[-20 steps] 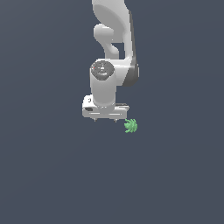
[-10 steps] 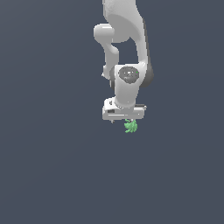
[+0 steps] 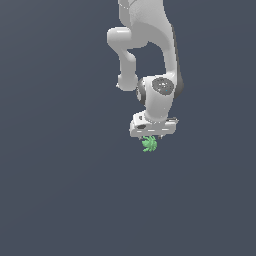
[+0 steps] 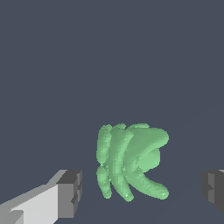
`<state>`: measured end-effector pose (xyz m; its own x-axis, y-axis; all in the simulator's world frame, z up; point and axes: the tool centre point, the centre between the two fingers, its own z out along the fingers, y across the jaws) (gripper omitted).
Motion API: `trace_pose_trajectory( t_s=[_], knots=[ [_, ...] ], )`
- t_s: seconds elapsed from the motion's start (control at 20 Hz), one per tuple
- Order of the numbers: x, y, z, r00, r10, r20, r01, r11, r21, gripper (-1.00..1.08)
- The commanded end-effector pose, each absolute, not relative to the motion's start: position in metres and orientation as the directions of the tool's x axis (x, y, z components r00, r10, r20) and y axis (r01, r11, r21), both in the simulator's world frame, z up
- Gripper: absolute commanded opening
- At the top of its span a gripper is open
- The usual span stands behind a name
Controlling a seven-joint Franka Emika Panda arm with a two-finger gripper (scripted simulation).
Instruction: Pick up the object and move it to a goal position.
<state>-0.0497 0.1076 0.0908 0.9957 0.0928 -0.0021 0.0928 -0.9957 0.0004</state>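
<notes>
The object [image 3: 149, 144] is a small bright green lobed cluster lying on the dark grey floor. In the exterior view it sits directly under the white gripper [image 3: 151, 136], whose fingers are mostly hidden behind the hand. In the wrist view the object [image 4: 130, 162] fills the space between the two dark finger pads [image 4: 71, 194], with a clear gap on each side. The gripper [image 4: 142, 190] is open and nothing touches the object.
The white arm [image 3: 150, 50] rises from the gripper toward the top of the exterior view. A plain dark grey floor [image 3: 60, 190] spreads on all sides.
The arm has swung toward the exterior view's right and come over the object, which earlier lay beside the gripper. The object has stayed where it was.
</notes>
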Motion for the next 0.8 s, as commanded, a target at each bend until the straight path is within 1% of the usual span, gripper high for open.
trace_pose_trajectory(
  t_s=[0.0, 0.25, 0.75],
  knots=[
    [-0.05, 0.108, 0.091, 0.996, 0.093, -0.002, 0.093, -0.996, 0.0, 1.0],
    [-0.05, 0.108, 0.082, 0.996, 0.093, -0.002, 0.093, -0.996, 0.0, 1.0],
    [-0.051, 0.109, 0.042, 0.996, 0.094, 0.0, 0.094, -0.996, 0.0, 1.0]
  ],
)
